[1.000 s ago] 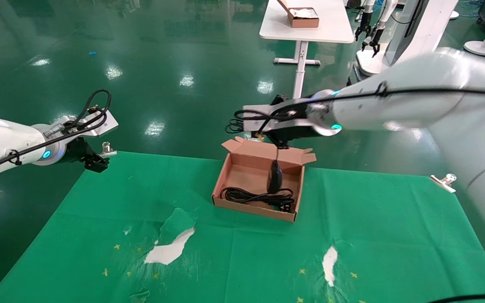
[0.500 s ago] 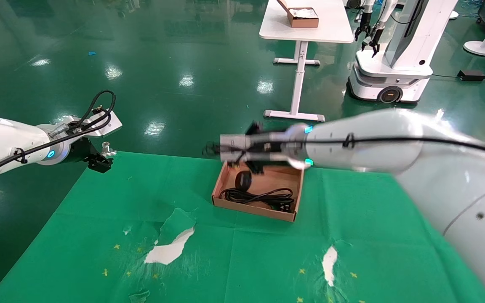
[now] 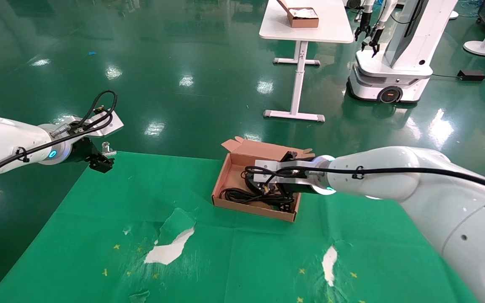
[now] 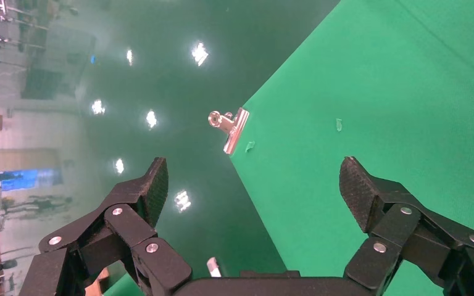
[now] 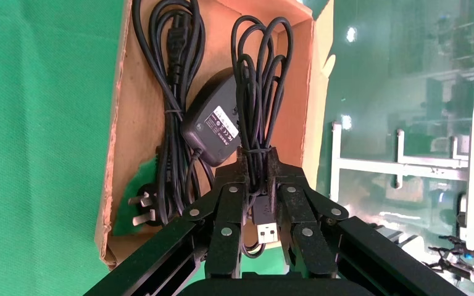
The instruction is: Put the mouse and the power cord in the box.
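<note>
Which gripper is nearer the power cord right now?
The right gripper, down inside the box just above the power cord, shut on the mouse cable. The left gripper hovers open, off the table's far-left corner.

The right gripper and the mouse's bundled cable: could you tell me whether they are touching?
Touching. In the right wrist view the right gripper is shut on the mouse cable bundle, its fingers pressed against both sides, inside the box.

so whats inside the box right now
The box holds the coiled power cord and the mouse, label side up, its bundled cable pinched by the right pincer. Floor beneath them is partly hidden.
</note>
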`<state>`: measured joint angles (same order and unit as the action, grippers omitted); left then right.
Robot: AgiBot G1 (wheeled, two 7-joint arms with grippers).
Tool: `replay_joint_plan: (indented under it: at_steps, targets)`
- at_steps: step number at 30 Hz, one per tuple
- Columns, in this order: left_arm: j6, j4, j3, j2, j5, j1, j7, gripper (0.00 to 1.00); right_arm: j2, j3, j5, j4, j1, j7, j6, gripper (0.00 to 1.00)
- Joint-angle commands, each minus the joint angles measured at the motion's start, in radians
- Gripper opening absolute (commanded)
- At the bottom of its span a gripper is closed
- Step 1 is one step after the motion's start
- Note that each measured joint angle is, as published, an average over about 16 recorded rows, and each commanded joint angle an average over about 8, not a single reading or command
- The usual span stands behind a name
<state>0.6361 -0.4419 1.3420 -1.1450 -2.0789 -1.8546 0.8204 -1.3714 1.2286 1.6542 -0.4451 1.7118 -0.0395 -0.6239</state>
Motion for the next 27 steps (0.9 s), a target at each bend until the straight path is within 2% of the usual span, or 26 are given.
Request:
replay_joint_plan:
  at_steps: [1,16,27]
  targets:
    - [0.0,0.001,0.0,0.0,0.001,0.0,-0.001,1.0,-0.001,0.005,-0.001,0.006,-0.002,-0.003,0.007,1.0]
    - [0.0,-0.002,0.0,0.0,-0.001,0.0,0.001,1.0,0.014,-0.023,-0.011,-0.023,-0.007,0.002,-0.023,1.0]
    - [0.0,-0.002,0.0,0.0,-0.001,0.0,0.001,1.0,0.135,-0.174,-0.16,-0.156,-0.11,-0.022,-0.161,1.0]
